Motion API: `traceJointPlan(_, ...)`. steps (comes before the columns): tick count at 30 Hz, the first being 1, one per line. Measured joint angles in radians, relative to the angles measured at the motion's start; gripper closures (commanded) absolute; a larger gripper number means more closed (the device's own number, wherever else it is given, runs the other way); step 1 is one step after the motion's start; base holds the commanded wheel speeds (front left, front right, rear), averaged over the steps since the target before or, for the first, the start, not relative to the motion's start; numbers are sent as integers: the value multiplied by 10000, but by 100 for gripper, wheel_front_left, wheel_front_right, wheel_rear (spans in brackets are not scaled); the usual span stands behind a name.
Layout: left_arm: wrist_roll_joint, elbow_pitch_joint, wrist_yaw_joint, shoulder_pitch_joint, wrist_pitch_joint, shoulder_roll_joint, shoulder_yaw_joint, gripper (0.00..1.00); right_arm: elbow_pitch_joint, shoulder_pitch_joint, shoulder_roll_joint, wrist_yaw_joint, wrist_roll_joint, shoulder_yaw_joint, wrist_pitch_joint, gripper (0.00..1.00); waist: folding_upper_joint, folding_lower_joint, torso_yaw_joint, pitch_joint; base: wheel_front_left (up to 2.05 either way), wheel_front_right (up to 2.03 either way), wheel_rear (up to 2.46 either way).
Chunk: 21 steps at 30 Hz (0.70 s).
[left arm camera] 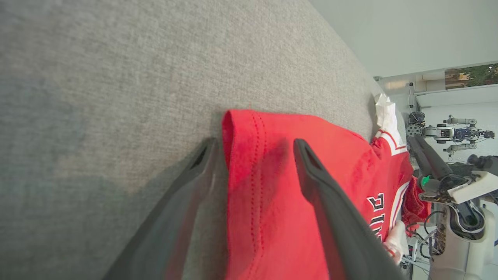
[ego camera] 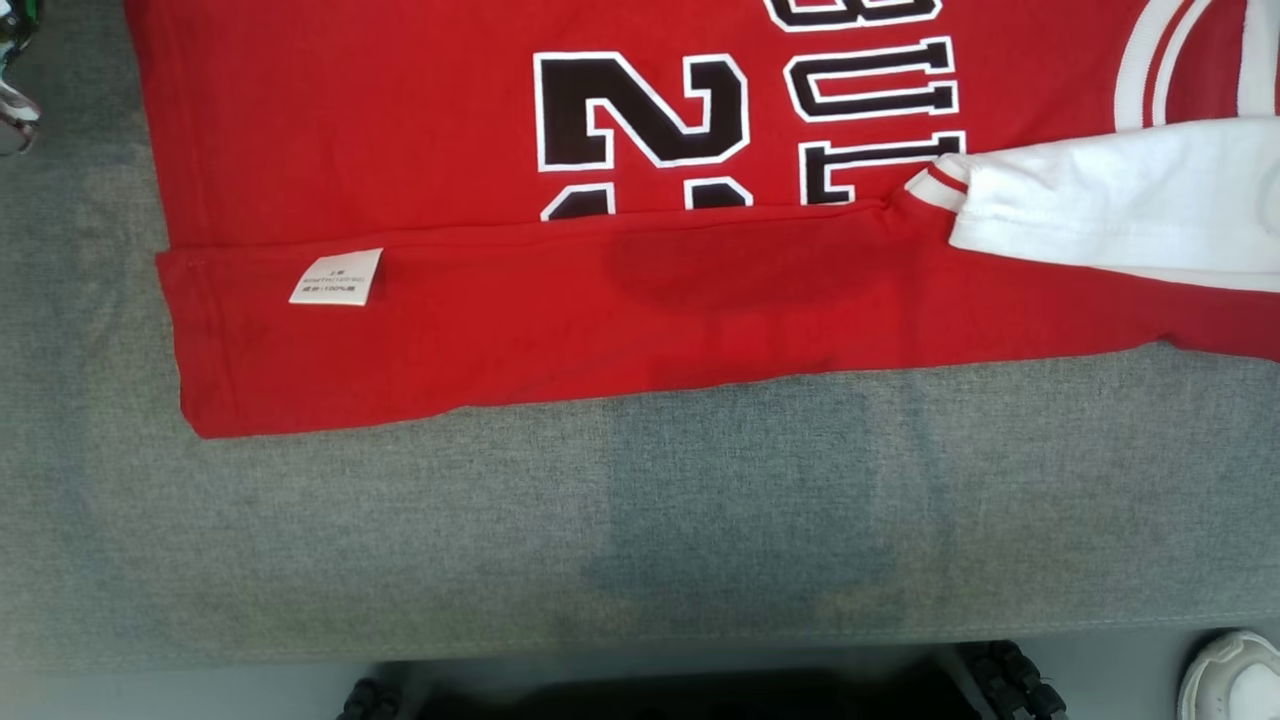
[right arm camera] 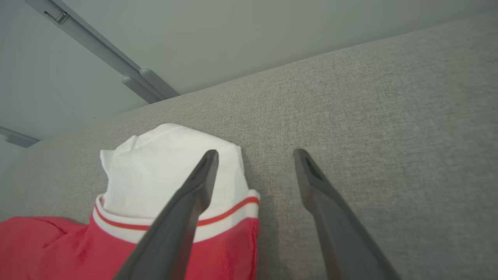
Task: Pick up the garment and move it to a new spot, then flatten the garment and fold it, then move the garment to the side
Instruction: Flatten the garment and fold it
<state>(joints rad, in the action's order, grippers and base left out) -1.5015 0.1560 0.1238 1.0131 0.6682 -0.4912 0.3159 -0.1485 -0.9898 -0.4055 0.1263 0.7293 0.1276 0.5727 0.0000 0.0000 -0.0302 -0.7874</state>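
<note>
We're in the folding stage, by the look of it. The red jersey with white long sleeves (ego camera: 640,300) lies spread across the grey fabric-covered worktop (ego camera: 700,520), its near long edge turned over onto the front and one white sleeve (ego camera: 1120,200) laid back across the body.

In the left wrist view, the left gripper (left arm camera: 255,144) sits low at the stitched hem corner, fingers spread apart and holding nothing, one over the red cloth and one over bare grey. In the right wrist view, the right gripper (right arm camera: 256,152) is at the far end, fingers likewise released, one across the white cuff and one beside it.

My read is that both ends get pinched next. That calls for each pair of fingers to catch every layer, then lift together so the fold carries over evenly.

Now the writing. There's a big black, white-edged "2" (ego camera: 640,110), and a block "U" (ego camera: 870,85) between two cut-off letters. The small white care label (ego camera: 337,277) shows "100%"; the rest is too small to read.
</note>
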Motion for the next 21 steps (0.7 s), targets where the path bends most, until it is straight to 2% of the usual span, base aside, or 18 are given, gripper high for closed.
traceJointPlan(6,291,387,0,364,81,-6,115,1,-209,-110,25,0,-31,2,-86,0,0,0,97,-119,0,0,0)
traceJointPlan(10,295,573,0,492,81,25,125,25,-359,-139,38,0,-50,2,-98,0,0,0,99,-142,0,0,0)
traceJointPlan(12,295,642,0,547,75,69,125,50,-460,-142,44,0,-56,12,-98,0,0,0,90,-142,0,0,0)
traceJointPlan(14,295,700,0,575,75,136,138,54,-539,-144,84,-2,-42,59,-81,0,0,0,72,-141,0,0,0)
traceJointPlan(17,295,826,-2,587,75,251,209,67,-583,-155,261,-50,79,253,94,0,0,0,24,-142,0,0,0)
traceJointPlan(21,295,965,-54,611,73,326,245,75,-598,-296,345,-151,182,339,146,0,0,0,-23,-125,0,0,0)
